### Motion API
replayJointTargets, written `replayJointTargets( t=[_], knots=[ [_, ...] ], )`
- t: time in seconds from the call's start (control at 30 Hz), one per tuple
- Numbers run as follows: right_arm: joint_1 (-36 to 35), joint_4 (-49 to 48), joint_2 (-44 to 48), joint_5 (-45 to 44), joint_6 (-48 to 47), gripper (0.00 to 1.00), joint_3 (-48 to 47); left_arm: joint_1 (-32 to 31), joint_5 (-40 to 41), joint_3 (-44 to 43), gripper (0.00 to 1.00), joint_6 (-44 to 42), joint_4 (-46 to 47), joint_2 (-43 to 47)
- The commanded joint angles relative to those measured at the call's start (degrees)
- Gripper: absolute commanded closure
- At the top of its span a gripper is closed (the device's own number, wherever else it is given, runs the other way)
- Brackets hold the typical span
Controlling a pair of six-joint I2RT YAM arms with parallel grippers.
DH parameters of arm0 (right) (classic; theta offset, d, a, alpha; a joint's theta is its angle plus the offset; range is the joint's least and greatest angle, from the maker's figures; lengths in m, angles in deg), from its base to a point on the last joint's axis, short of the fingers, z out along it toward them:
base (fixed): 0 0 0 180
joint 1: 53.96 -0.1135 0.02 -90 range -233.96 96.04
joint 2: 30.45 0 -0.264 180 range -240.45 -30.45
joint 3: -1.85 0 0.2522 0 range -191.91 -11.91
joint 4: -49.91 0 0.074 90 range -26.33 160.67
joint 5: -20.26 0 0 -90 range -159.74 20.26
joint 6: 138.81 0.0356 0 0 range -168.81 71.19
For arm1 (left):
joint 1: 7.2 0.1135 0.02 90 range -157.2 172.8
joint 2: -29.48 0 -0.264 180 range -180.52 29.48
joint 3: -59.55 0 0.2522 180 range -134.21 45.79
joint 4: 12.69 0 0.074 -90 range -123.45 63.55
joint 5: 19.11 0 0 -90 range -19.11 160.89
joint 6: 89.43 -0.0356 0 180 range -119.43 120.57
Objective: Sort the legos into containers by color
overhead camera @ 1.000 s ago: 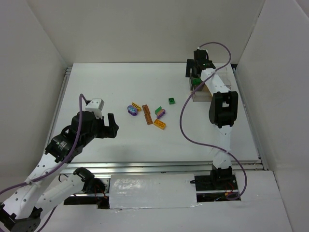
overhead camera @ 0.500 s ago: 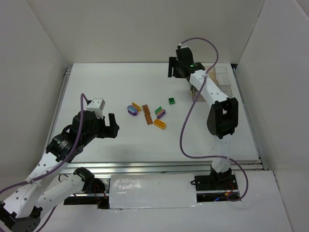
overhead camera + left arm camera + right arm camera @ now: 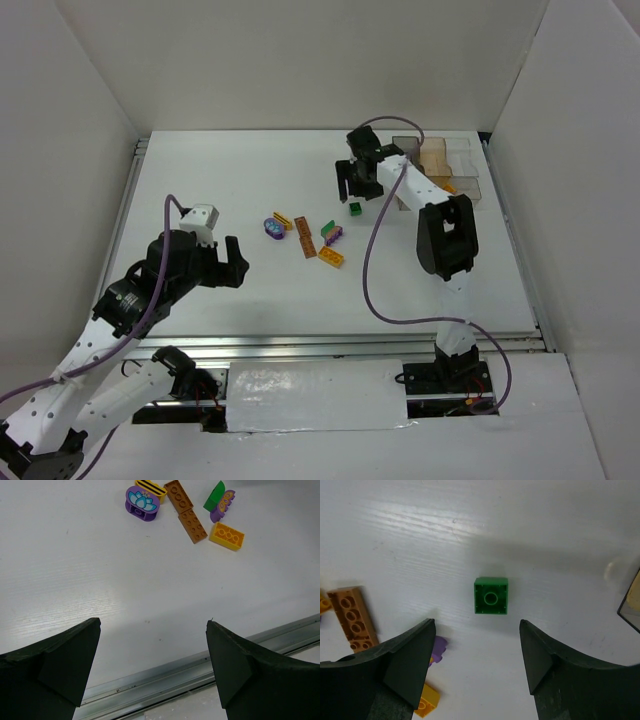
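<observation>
The left gripper (image 3: 152,670) is held spread well short of two brown bricks (image 3: 192,524) laid end to end, pointing away from it, while a square green brick (image 3: 491,595) is framed just ahead between the spread fingers of the right gripper (image 3: 477,665).

Green lego (image 3: 491,596) on white table (image 3: 560,540), between spread jaws; brown brick (image 3: 351,617) at left.

A white table (image 3: 200,180) filled the scene, its faintly ribbed surface catching a soft glare from overhead light. Plain white walls boxed it in: a back wall (image 3: 300,60) at the table's far edge, a left wall (image 3: 60,150) and a right wall (image 3: 585,150) along its sides. A metal rail (image 3: 330,345) ran along the table's near edge, with a crinkled white strip (image 3: 315,397) just beyond it.
</observation>
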Motion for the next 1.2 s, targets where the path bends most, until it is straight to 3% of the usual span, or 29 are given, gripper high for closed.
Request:
replayJointTargets(
  t=[0.0,0.37,0.63,0.9,1.0,1.17],
  knots=[
    [-0.4,1.0,-1.4,0.0,-0.7,0.25,1.0,-0.3,-2.0,-0.5,0.0,-2.3,2.8,0.3],
    [0.2,2.6,-7.7,-0.5,-0.7,0.26,-4.0,-0.4,-3.1,-0.5,0.01,-2.5,3.1,0.3],
    [0.4,3.8,-10.5,0.8,-1.2,0.38,-6.3,-0.4,-3.7,-0.4,0.0,-2.6,3.2,0.1],
    [0.4,2.4,-9.3,-2.3,-1.1,0.59,-5.4,-0.5,-3.9,-0.4,0.01,-2.8,3.2,-0.1],
    [0.4,1.7,-6.9,-2.7,-1.1,0.76,-5.1,-0.4,-3.8,-0.5,0.0,-2.8,3.1,-0.1],
    [1.0,-1.3,-0.1,-1.4,-0.6,0.79,-3.3,-0.4,-3.7,-0.4,0.0,-2.6,3.2,-0.1]
  ],
)
